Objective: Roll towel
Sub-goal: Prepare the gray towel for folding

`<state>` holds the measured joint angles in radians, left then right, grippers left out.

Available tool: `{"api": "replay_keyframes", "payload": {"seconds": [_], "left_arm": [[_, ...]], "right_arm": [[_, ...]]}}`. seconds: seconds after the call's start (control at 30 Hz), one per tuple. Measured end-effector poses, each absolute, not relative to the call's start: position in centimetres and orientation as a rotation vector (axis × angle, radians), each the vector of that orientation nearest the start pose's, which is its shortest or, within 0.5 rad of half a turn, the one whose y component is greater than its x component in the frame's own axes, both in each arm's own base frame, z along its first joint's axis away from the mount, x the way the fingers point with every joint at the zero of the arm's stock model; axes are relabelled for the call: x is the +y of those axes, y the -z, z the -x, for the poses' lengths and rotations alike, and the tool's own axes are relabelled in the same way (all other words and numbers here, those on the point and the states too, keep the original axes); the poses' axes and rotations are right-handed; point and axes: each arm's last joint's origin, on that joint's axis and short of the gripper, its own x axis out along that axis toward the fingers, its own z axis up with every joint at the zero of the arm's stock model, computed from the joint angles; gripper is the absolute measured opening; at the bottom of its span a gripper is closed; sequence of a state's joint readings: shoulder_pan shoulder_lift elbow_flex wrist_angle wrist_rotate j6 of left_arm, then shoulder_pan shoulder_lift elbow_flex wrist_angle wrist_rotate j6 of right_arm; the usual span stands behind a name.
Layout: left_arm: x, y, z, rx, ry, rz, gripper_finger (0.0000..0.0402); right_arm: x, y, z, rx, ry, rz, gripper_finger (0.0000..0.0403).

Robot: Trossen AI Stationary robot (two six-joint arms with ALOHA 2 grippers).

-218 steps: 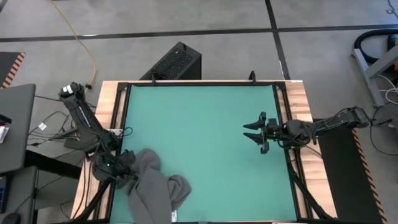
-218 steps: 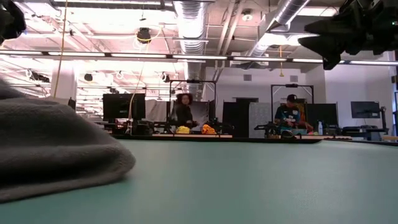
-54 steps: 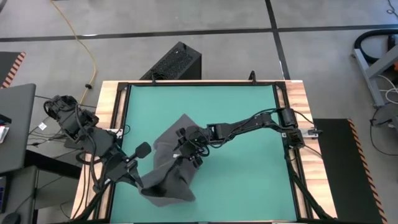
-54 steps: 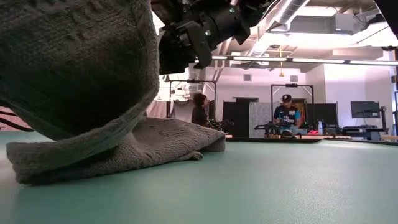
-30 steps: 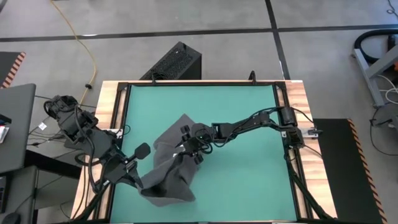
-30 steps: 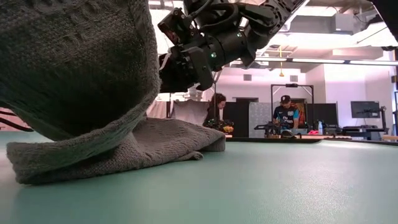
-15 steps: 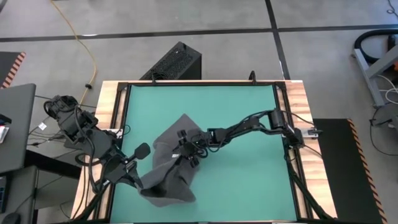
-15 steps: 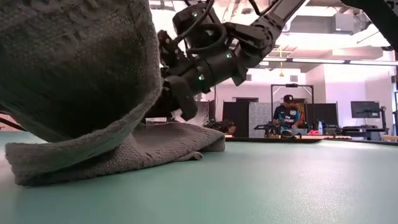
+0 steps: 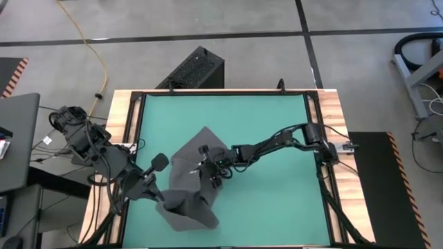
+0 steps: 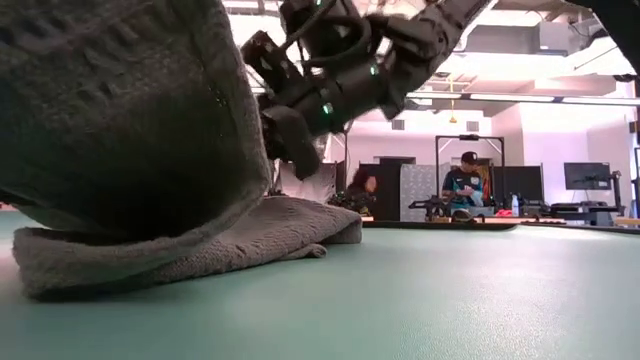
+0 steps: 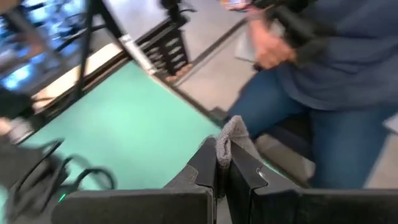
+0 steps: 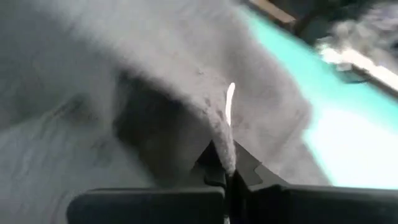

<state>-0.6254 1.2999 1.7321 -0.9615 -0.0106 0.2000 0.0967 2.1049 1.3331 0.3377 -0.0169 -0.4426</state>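
The dark grey towel lies crumpled on the left middle of the green table. Part of it is raised, and its lower folds rest on the tabletop. A small white label shows at one edge. My left gripper is at the towel's near left part and is shut on it. My right gripper reaches in from the table's right and is shut on the towel's edge. In the low view it stands just behind the raised bulk of cloth. My left gripper pinches a bunched bit of the towel between its two fingers; a tuft sticks out past the fingertips. The fingers come from the table's left, slanting down. The cloth is lifted there and hangs down to the table. My right gripper pinches the towel's edge between its two fingers, just below the white label. The fingers come from the table's right, slanting down. The edge is raised off the table and the cloth drapes away on both sides.
Bare green tabletop spreads to the right and far side. A person in jeans stands close beyond the table's edge in the left wrist view. A black box sits on the floor behind the far edge. People work far back in the room.
My right gripper has sunk onto the towel, far toward the table's left edge, and has shut on its edge; its fingers stood open before. The raised cloth by my left gripper has been lifted much higher.
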Motion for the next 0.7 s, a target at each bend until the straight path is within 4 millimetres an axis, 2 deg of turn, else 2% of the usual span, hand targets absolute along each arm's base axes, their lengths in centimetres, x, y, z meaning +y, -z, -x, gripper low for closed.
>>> {"api": "replay_keyframes", "payload": {"seconds": [0.1, 0.23, 0.33, 0.5, 0.6, 0.7], "left_arm": [[-13.1, -46.5, -18.8, 0.475, 0.544, -0.351, 0.0000], [-12.6, -45.8, -18.5, 0.559, 0.449, -0.381, 0.0000], [-12.1, -45.3, -18.3, 0.616, 0.400, -0.452, 0.0000], [-10.7, -44.9, -18.6, 0.651, 0.260, -0.704, 0.0000], [-9.5, -44.9, -18.9, 0.682, 0.123, -0.896, 0.0000], [-7.9, -45.1, -19.5, 0.723, -0.001, -1.067, 0.0000]], "right_arm": [[4.8, -18.3, -44.8, 0.471, 0.030, 0.497, 0.0010], [4.9, -22.4, -42.5, 0.543, 0.415, 0.588, 0.0010], [4.7, -25.6, -40.5, 0.569, 0.618, 0.641, 0.0010], [3.6, -31.1, -36.9, 0.531, 0.745, 0.619, 0.0010], [2.4, -33.6, -35.1, 0.504, 0.824, 0.598, 0.0010], [0.6, -35.9, -33.3, 0.504, 0.975, 0.612, 0.0010]]}}
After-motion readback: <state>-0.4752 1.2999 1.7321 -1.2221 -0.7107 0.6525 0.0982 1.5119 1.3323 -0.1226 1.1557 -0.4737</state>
